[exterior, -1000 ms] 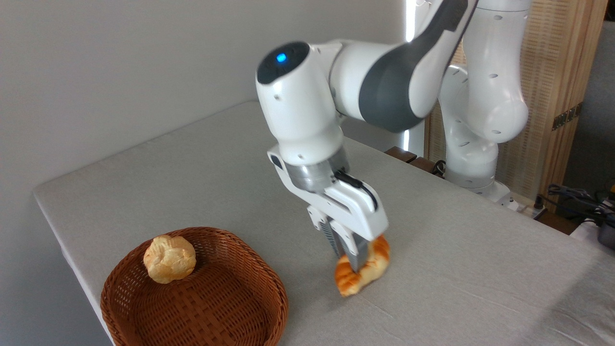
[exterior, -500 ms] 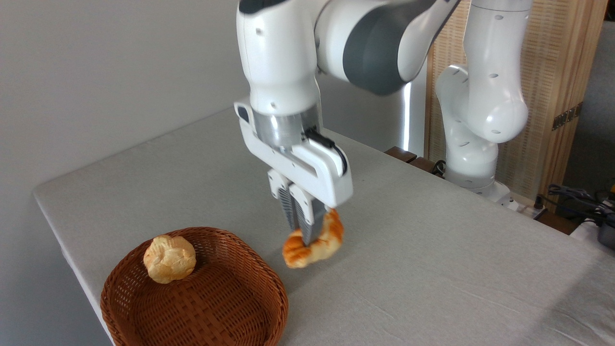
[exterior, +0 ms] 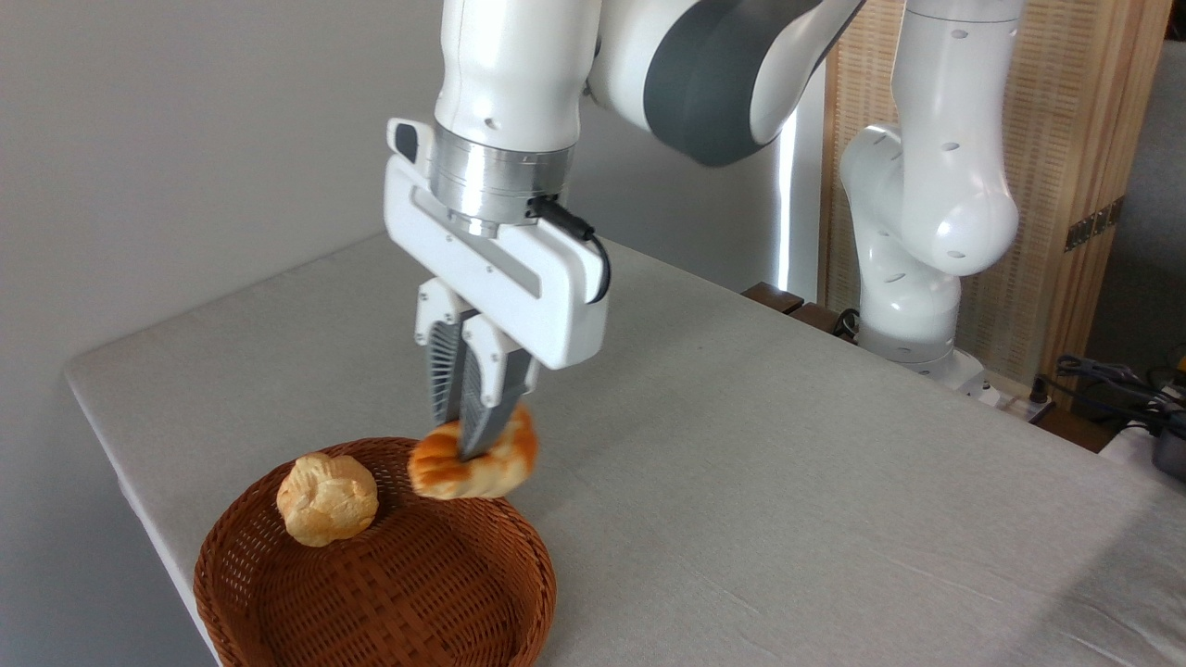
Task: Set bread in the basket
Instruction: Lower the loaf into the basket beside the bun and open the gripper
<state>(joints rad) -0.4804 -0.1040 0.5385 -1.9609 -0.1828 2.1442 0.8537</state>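
Observation:
My gripper (exterior: 460, 446) points down at a slight tilt and is shut on the bread (exterior: 484, 463), a glossy orange-golden braided loaf with pale seams. The loaf hangs in the air, tilted, just over the far right rim of the basket (exterior: 500, 593), a round reddish-brown wicker basket near the table's front left corner. The grey ribbed fingers (exterior: 482, 408) cover the loaf's middle.
A small round pale-yellow crackled bun (exterior: 327, 498) leans on the basket's inner left wall. The grey table (exterior: 788, 482) runs right and back; its left edge is close to the basket. The arm's white base (exterior: 913, 315) and cables (exterior: 1112, 380) stand at the far right.
The gripper rose off the table with the loaf and carried it left and up, from the table's bare middle to above the basket's right rim. The bun stayed put.

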